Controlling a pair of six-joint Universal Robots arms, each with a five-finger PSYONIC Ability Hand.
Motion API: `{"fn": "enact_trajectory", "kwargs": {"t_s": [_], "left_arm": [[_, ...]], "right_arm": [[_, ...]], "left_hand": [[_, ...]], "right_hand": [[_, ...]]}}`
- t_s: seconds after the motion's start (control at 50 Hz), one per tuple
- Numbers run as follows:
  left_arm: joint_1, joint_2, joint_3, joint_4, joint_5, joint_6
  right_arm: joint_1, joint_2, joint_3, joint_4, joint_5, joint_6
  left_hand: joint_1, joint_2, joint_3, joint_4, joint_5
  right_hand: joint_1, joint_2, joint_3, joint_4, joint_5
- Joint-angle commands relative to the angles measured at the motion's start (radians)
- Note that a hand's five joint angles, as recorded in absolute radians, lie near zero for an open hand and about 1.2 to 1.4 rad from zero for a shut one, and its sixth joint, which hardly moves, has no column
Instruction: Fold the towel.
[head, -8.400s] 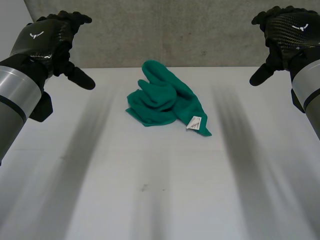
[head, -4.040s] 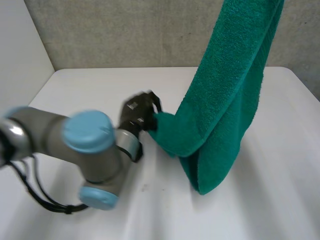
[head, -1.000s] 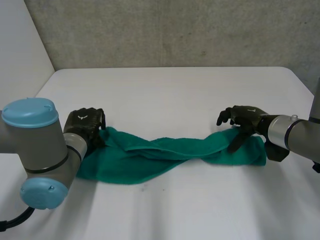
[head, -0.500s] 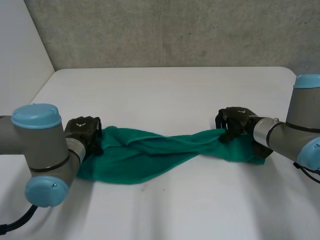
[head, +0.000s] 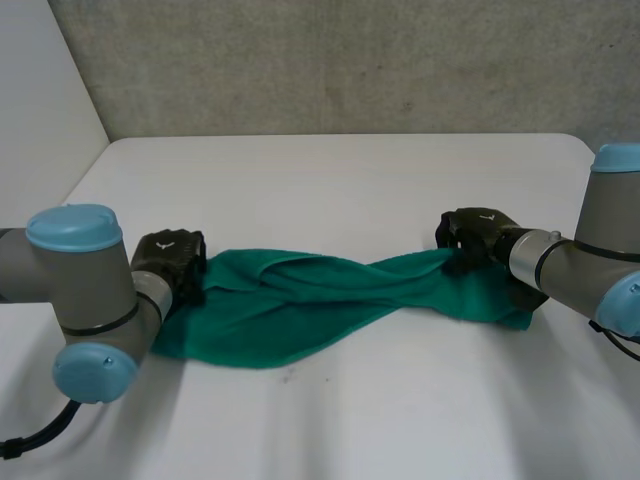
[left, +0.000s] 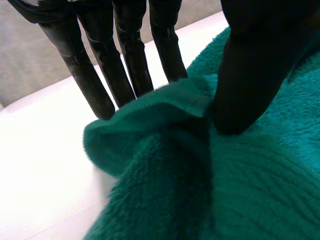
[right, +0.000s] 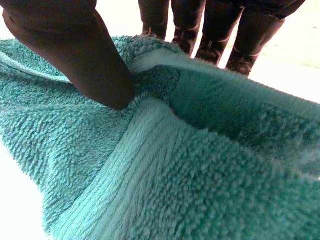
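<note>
The left hand (head: 168, 258) pinches a raised ridge of the green terry towel (head: 300, 305): in its wrist view the thumb (left: 250, 75) presses down on one side of the ridge while the straight fingers (left: 123, 60) stand against the other side, their tips against the cloth. The right hand (head: 476, 234) grips the cloth the same way, with its thumb (right: 85, 55) dug into the pile in front of a thick fold and its fingers (right: 212, 30) behind that fold. Each hand holds one end of the towel, which lies on the table stretched between them as a long band, twisted and bunched along its middle. Beside the left hand the cloth spreads wider and flatter toward the table's near side; under the right hand's wrist a short end piece lies flat. Beyond both hands the table runs back to a grey rough wall (head: 330, 60).
</note>
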Motion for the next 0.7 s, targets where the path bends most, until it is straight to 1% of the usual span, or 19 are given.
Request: {"fn": "enact_trajectory", "kwargs": {"t_s": [0.02, 0.12, 0.2, 0.22, 0.28, 0.32, 0.4, 0.42, 0.44, 0.48, 0.5, 0.52, 0.54, 0.56, 0.58, 0.6, 0.64, 0.66, 0.7], "left_arm": [[-0.001, -0.040, 0.055, -0.005, 0.058, -0.001], [-0.001, -0.055, 0.081, -0.002, 0.062, 0.000], [-0.001, -0.089, 0.126, -0.005, 0.062, 0.002], [-0.001, -0.110, 0.154, -0.008, 0.062, 0.002], [-0.001, -0.139, 0.193, -0.007, 0.062, 0.008], [-0.001, -0.146, 0.202, -0.005, 0.062, 0.014], [-0.001, -0.169, 0.265, 0.008, 0.061, 0.116], [-0.001, -0.169, 0.280, 0.016, 0.059, 0.138], [-0.001, -0.166, 0.318, 0.042, 0.058, 0.179], [-0.001, -0.155, 0.359, 0.088, 0.058, 0.207], [-0.001, -0.146, 0.378, 0.115, 0.058, 0.218], [0.004, -0.117, 0.418, 0.181, 0.053, 0.230], [0.007, -0.095, 0.437, 0.217, 0.052, 0.229], [0.007, -0.095, 0.437, 0.217, 0.052, 0.229], [0.011, -0.072, 0.452, 0.255, 0.050, 0.227], [0.024, -0.001, 0.489, 0.369, 0.042, 0.218], [0.028, 0.046, 0.500, 0.433, 0.038, 0.207], [0.028, 0.070, 0.501, 0.462, 0.033, 0.200], [0.028, 0.127, 0.497, 0.514, 0.019, 0.172]], "right_arm": [[0.001, -0.033, 0.010, 0.005, 0.011, -0.012], [0.007, -0.046, 0.011, 0.008, 0.008, -0.014], [0.004, -0.043, -0.009, 0.009, 0.008, -0.021], [0.004, -0.041, -0.016, 0.009, 0.008, -0.026], [0.003, -0.039, -0.047, 0.009, 0.011, -0.055], [0.003, -0.039, -0.064, 0.008, 0.014, -0.069], [0.003, -0.036, -0.130, 0.006, 0.020, -0.083], [0.003, -0.035, -0.172, 0.003, 0.035, -0.083], [0.004, -0.035, -0.197, 0.001, 0.045, -0.083], [0.006, -0.035, -0.254, -0.002, 0.067, -0.083], [0.013, -0.038, -0.319, -0.012, 0.101, -0.083], [0.020, -0.039, -0.357, -0.023, 0.120, -0.083], [0.026, -0.039, -0.396, -0.038, 0.140, -0.083], [0.032, -0.039, -0.435, -0.060, 0.161, -0.083], [0.039, -0.049, -0.494, -0.121, 0.205, -0.080], [0.044, -0.056, -0.519, -0.158, 0.227, -0.077], [0.044, -0.084, -0.542, -0.230, 0.262, -0.077], [0.044, -0.129, -0.538, -0.303, 0.290, -0.072], [0.044, -0.154, -0.532, -0.333, 0.301, -0.072]], "left_hand": [[0.120, 0.120, 0.121, 0.121, 0.138], [0.126, 0.126, 0.127, 0.127, 0.144], [0.226, 0.226, 0.227, 0.226, 0.244], [0.348, 0.348, 0.349, 0.348, 0.366], [0.597, 0.598, 0.598, 0.598, 0.616], [0.598, 0.599, 0.599, 0.599, 0.616], [0.598, 0.599, 0.599, 0.599, 0.616], [0.598, 0.599, 0.599, 0.599, 0.616], [0.598, 0.599, 0.599, 0.599, 0.616], [0.598, 0.599, 0.599, 0.599, 0.616], [0.598, 0.599, 0.599, 0.599, 0.616], [0.598, 0.599, 0.599, 0.599, 0.616], [0.598, 0.599, 0.599, 0.599, 0.616], [0.598, 0.599, 0.599, 0.599, 0.616], [0.598, 0.599, 0.599, 0.599, 0.616], [0.598, 0.599, 0.599, 0.599, 0.616], [0.598, 0.599, 0.599, 0.599, 0.616], [0.598, 0.599, 0.599, 0.599, 0.616], [0.598, 0.599, 0.599, 0.599, 0.616]], "right_hand": [[0.414, 0.218, 0.222, 0.206, 0.242], [0.414, 0.218, 0.222, 0.206, 0.242], [0.414, 0.218, 0.222, 0.206, 0.242], [0.414, 0.218, 0.222, 0.206, 0.242], [0.414, 0.218, 0.222, 0.206, 0.242], [0.414, 0.218, 0.222, 0.206, 0.242], [0.414, 0.218, 0.222, 0.206, 0.242], [0.414, 0.218, 0.222, 0.206, 0.242], [0.414, 0.218, 0.222, 0.206, 0.242], [0.414, 0.218, 0.222, 0.206, 0.242], [0.414, 0.218, 0.222, 0.206, 0.242], [0.414, 0.218, 0.222, 0.206, 0.242], [0.414, 0.218, 0.222, 0.206, 0.242], [0.414, 0.218, 0.222, 0.206, 0.242], [0.414, 0.218, 0.222, 0.206, 0.242], [0.414, 0.218, 0.222, 0.206, 0.242], [0.414, 0.218, 0.222, 0.206, 0.242], [0.414, 0.218, 0.222, 0.206, 0.242], [0.414, 0.218, 0.222, 0.206, 0.242]]}}
